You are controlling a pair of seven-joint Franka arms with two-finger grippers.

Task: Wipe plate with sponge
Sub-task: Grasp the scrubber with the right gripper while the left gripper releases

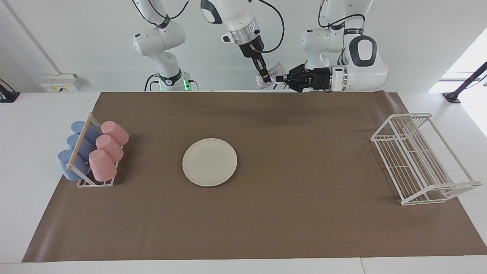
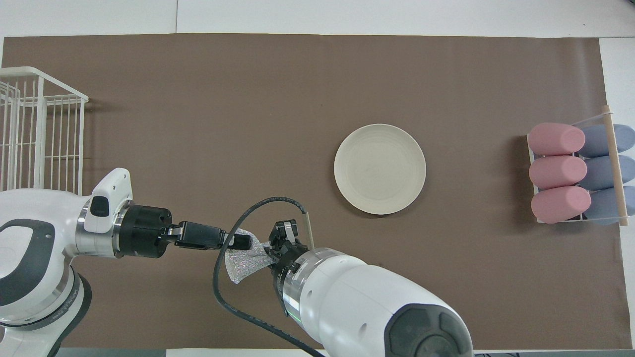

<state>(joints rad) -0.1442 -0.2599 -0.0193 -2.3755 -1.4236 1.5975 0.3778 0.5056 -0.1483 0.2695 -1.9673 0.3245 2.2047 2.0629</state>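
The cream-white plate (image 1: 209, 162) lies flat on the brown mat, toward the right arm's end of its middle; it also shows in the overhead view (image 2: 380, 169). The silvery mesh sponge (image 1: 277, 70) hangs in the air over the mat's half nearest the robots, and shows in the overhead view (image 2: 243, 265). My right gripper (image 1: 267, 79) points down and is closing on the sponge. My left gripper (image 1: 280, 78) lies level and points at the sponge, its tip shut on it (image 2: 245, 241). Both are well clear of the plate.
A white wire rack (image 1: 418, 160) stands at the left arm's end of the mat. A small rack (image 1: 91, 182) with three pink cups (image 1: 108, 150) and three blue cups (image 1: 76, 150) stands at the right arm's end.
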